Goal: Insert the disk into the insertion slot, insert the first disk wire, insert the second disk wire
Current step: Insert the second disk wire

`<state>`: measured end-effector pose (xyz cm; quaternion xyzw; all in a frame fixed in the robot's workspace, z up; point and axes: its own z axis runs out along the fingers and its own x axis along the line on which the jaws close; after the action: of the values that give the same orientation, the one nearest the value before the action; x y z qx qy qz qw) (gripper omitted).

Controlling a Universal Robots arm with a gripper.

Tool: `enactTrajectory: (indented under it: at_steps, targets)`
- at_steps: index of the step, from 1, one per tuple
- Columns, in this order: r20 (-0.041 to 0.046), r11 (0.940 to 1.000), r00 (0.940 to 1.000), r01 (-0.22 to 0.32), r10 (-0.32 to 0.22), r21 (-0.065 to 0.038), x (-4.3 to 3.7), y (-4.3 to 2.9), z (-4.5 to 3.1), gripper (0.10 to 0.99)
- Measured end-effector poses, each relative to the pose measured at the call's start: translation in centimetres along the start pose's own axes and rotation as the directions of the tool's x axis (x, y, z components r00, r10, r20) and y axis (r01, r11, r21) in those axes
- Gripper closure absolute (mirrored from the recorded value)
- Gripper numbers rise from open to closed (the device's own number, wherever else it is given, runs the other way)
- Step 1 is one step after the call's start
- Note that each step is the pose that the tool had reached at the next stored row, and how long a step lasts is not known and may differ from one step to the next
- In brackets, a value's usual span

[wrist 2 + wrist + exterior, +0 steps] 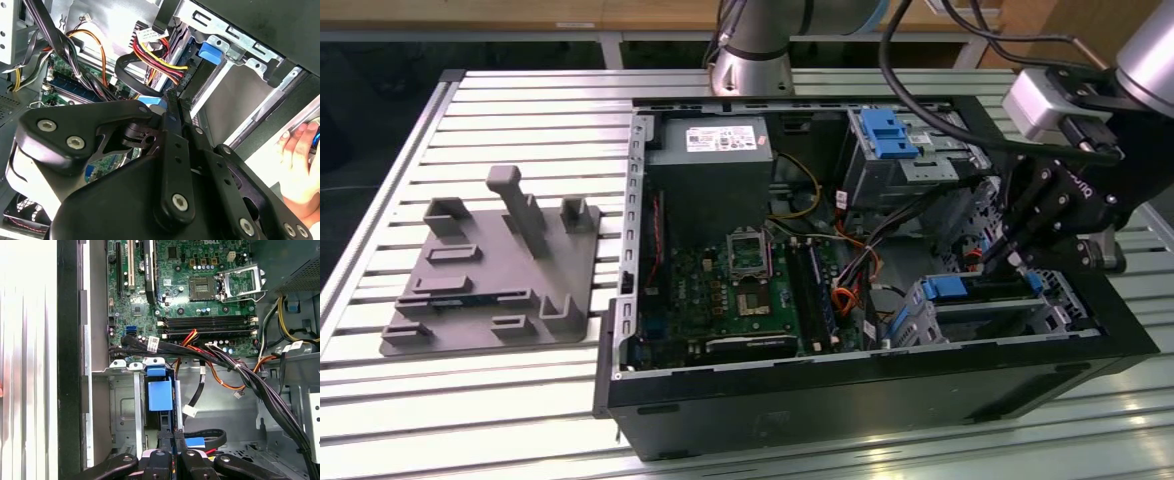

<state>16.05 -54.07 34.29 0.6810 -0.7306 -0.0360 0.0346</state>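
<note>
- Gripper (1001, 262) sits inside the open PC case (854, 395), near the case's corner at ~4 o'clock in the exterior view, just over the slot (994, 310).
- Fingers (167, 460) are pressed together, clenched w/ no gap seen in the first wrist view; in the second wrist view the fingers (172, 130) run side by side to a tip near a black connector. Whether sth thin is pinched between them – can't tell.
- Disk (981, 290) is seated in the slot, blue carrier showing at the cage top, directly under the gripper in the exterior view. In the first wrist view the blue carrier tab (160, 395) stands just ahead of the fingertips, inside the silver cage (125, 405).
- Taller cage w/ blue latch (890, 135) is at ~1 o'clock in the case, well apart from the gripper.
- Mainboard (747, 290) lies left of case centre in the exterior view; cable bundle (240, 372), black w/ red/orange/yellow wires, runs betw. board and slot.
- Grey fixture plate (494, 275) lies on the slatted table (480, 420) at ~9 o'clock, outside the case.
- A hand (300, 165) shows at the case edge in the second wrist view.
</note>
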Motion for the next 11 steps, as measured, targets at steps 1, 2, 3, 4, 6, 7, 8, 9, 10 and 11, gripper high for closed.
enactTrajectory:
  at_steps: [1,2,3,4,6,7,8,9,10,11]
  targets:
    - [-0.0001,1.0000,1.0000,0.000,0.000,0.000,0.01,0.00,0.02,0.941]
    - [-0.0001,1.0000,1.0000,0.000,0.000,0.000,0.02,-0.01,0.05,0.941]
    - [0.0000,1.0000,1.0000,0.000,0.000,0.000,0.03,-0.01,0.09,0.941]
    - [0.0000,1.0000,1.0000,0.000,0.000,0.000,0.04,-0.01,0.11,0.941]
    - [0.0000,1.0000,1.0000,0.000,0.000,0.000,0.08,-0.02,0.16,0.941]
    - [0.0000,1.0000,1.0000,0.000,0.000,0.000,0.09,-0.03,0.19,0.941]
    - [0.0000,1.0000,1.0000,0.000,0.000,0.000,0.10,-0.03,0.21,0.941]
    - [0.0000,1.0000,1.0000,0.000,0.000,0.000,0.10,-0.04,0.24,0.941]
    - [0.0001,1.0000,1.0000,0.000,0.000,0.000,0.10,-0.05,0.27,0.941]
    - [0.0001,1.0000,1.0000,0.000,0.000,0.000,0.10,-0.07,0.30,0.941]
